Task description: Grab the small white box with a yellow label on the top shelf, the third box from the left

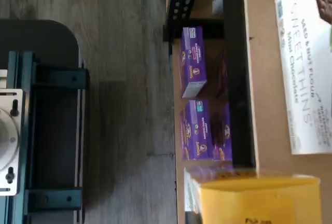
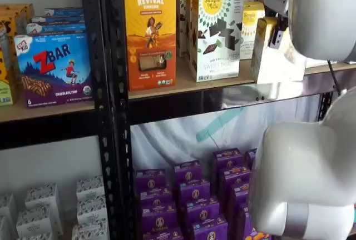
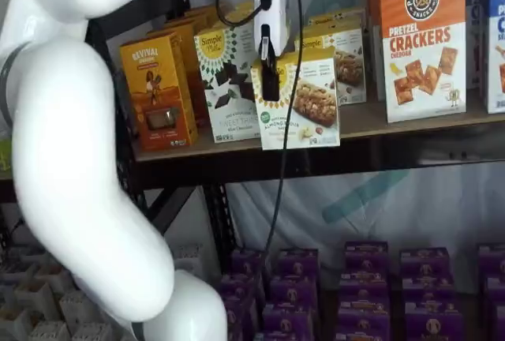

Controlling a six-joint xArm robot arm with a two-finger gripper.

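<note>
At the top shelf point(image 3: 410, 124) front edge, your gripper point(image 3: 270, 73) hung from above, black fingers clamped on the small white box point(image 3: 304, 104), which was tilted past the rail. Your white arm point(image 3: 71, 159) curved up beside it. Neighbouring cartons read "Simple Mills" point(image 3: 227, 80) and "Pretzel Crackers" point(image 3: 422, 41).

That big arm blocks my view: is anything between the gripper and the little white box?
Nothing visible. The gripper is closed on the white box at the front edge of the top shelf. The Simple Mills box stands beside it, not between.
</note>
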